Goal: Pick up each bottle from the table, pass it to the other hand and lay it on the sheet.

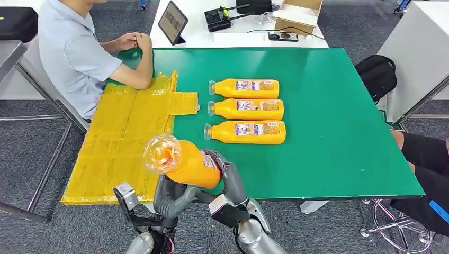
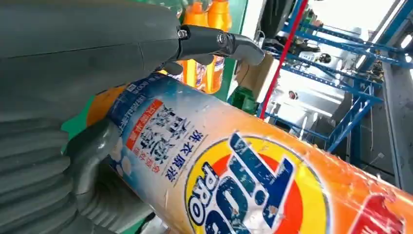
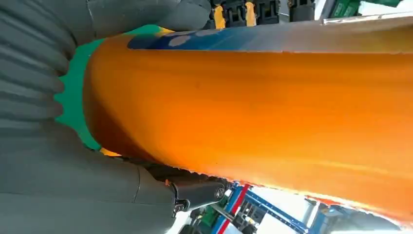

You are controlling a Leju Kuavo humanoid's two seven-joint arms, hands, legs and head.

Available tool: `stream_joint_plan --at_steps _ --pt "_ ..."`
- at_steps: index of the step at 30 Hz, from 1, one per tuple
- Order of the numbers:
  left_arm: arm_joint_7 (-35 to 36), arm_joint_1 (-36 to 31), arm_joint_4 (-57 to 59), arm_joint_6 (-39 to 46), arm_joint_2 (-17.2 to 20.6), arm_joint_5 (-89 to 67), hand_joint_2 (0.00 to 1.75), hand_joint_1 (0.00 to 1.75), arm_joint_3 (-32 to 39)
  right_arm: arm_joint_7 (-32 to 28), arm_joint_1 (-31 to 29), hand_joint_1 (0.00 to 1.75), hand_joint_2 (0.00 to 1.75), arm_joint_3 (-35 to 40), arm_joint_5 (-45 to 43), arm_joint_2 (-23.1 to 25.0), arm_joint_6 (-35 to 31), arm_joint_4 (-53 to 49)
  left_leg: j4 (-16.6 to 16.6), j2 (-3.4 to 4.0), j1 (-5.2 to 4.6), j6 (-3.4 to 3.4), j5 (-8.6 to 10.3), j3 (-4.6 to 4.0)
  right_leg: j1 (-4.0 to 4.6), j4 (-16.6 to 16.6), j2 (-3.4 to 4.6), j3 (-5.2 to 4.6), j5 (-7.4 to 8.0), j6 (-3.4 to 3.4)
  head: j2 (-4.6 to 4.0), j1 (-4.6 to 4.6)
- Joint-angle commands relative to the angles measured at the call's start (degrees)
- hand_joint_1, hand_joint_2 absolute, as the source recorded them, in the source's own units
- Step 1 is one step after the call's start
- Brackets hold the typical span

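Glossy orange plastic bottle (image 1: pixel 185 161) with clear cap and smooth printed label, crinkled shiny yellow plastic sheet (image 1: pixel 124 140), matt green tabletop (image 1: pixel 328 132), matt grey ribbed hand covers (image 2: pixel 29 161), grey carpet floor (image 1: pixel 32 148).

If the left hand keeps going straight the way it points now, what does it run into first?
Likely the right hand: the left hand points toward it with the held bottle between them, both hands gripping it. Depth is unclear from the head view.

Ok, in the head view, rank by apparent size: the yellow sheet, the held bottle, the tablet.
1. Yellow sheet, clearly largest.
2. Held bottle, though nearness to the camera enlarges it.
3. Tablet, smallest, and farthest away.
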Motion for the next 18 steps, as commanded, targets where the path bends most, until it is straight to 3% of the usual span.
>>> stream_joint_plan --at_steps 1,12,15,18 --pt "-4.73 -1.12 -1.77 14.83 0.37 -11.91 1.75 0.00 -1.25 1.73 0.33 1.75 1.75 1.54 0.35 -0.45 0.97 4.35 -0.06 -0.04 -0.01 0.09 -0.05 0.21 0.03 -0.08 -0.11 0.25 -0.05 -0.13 0.00 0.00" --pt "-4.73 -0.03 -5.86 24.68 2.39 -17.08 1.75 0.00 -3.39 3.51 -0.76 1.75 1.75 1.54 -1.83 0.20 2.69 5.29 -0.05 -0.01 -0.03 0.05 -0.04 0.12 0.00 -0.04 -0.04 0.17 -0.04 -0.10 0.00 0.00" --pt "-4.73 -0.12 -3.44 20.96 2.13 -14.01 1.75 0.00 -2.75 3.16 -2.05 1.75 1.75 2.51 -0.35 -0.07 1.57 6.58 -0.10 0.02 -0.02 0.08 -0.08 0.31 0.02 -0.09 -0.06 0.35 -0.07 -0.17 0.00 0.00" --pt "-4.22 -0.92 0.87 11.69 1.26 -8.32 1.75 0.00 -1.69 2.60 -2.90 1.75 1.75 2.29 0.77 -0.20 0.50 8.09 -0.08 0.00 -0.02 0.05 -0.01 0.13 0.00 -0.08 -0.03 0.19 0.00 -0.08 0.00 0.02"
